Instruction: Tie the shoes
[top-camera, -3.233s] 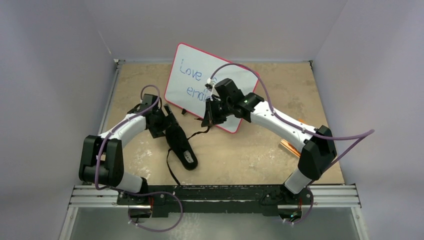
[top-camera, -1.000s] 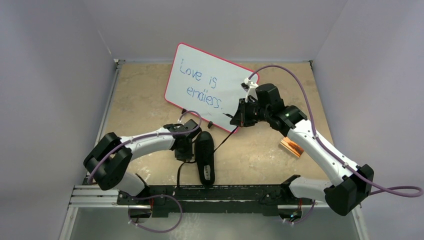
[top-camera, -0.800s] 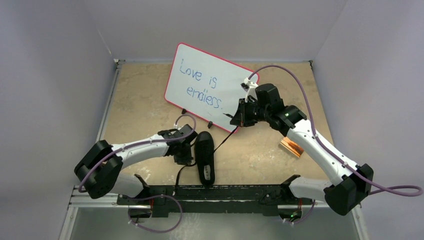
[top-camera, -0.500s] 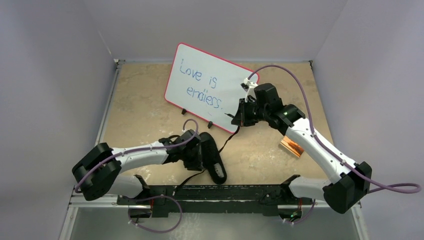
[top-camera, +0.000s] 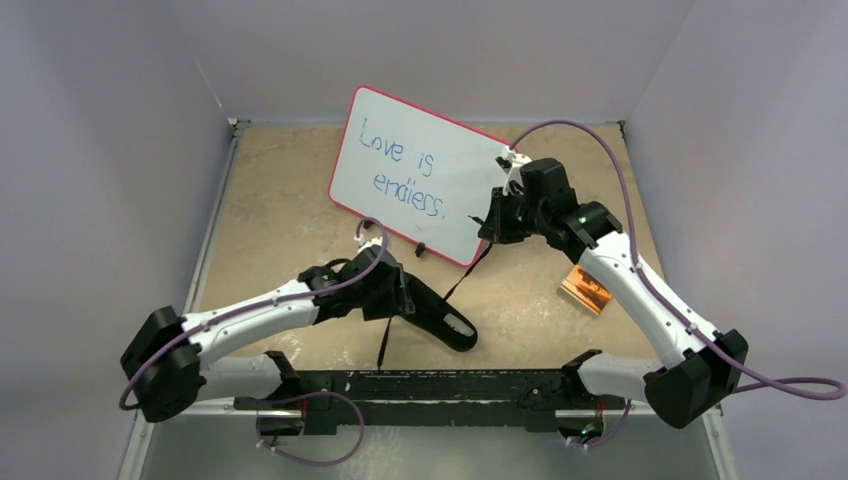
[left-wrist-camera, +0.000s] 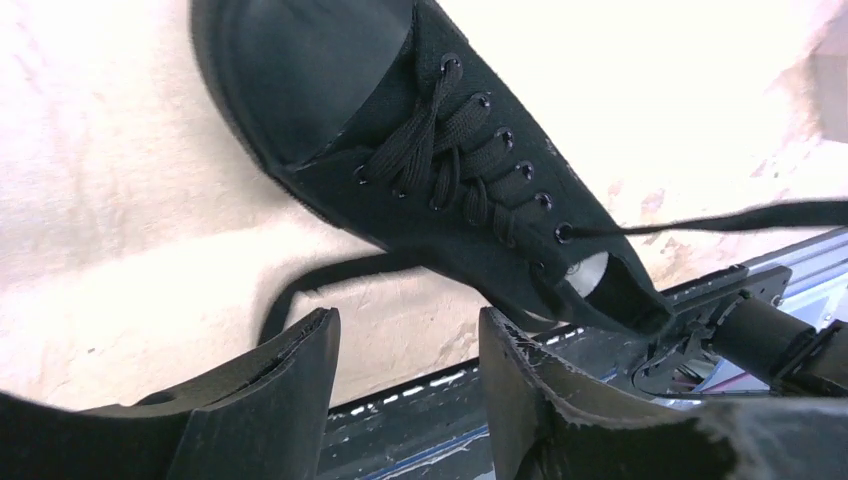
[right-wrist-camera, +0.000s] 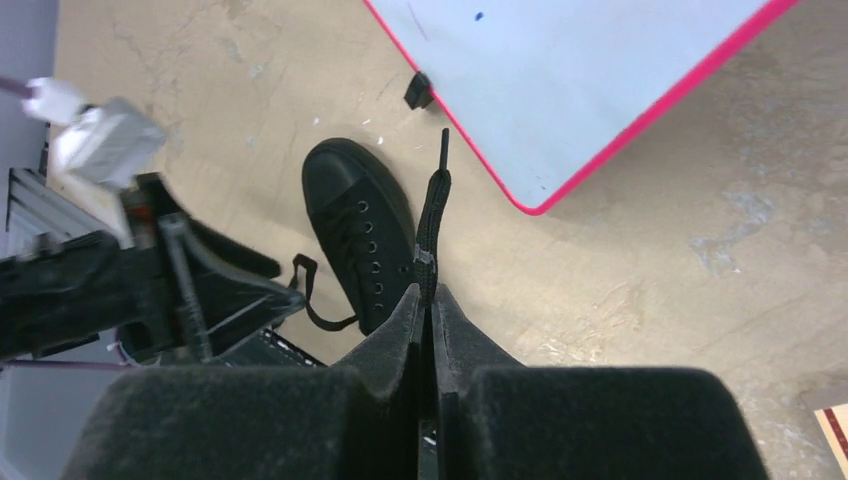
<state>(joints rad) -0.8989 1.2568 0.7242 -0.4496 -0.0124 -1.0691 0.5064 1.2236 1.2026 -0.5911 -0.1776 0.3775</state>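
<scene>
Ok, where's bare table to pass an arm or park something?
Bare table lies between the whiteboard and the left wall. A smaller patch sits between the shoe and the orange block. Crowded: from the whiteboard's near edge to the shoe, where the lace runs up to the shut right end effector. The left end effector sits by the shoe.

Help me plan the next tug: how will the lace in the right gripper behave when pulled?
Probably floppy: the lace runs straight only where the right gripper holds it taut; the loose lace end lies curled on the table. The small sneaker looks light, so it would likely slide or turn rather than resist.
</scene>
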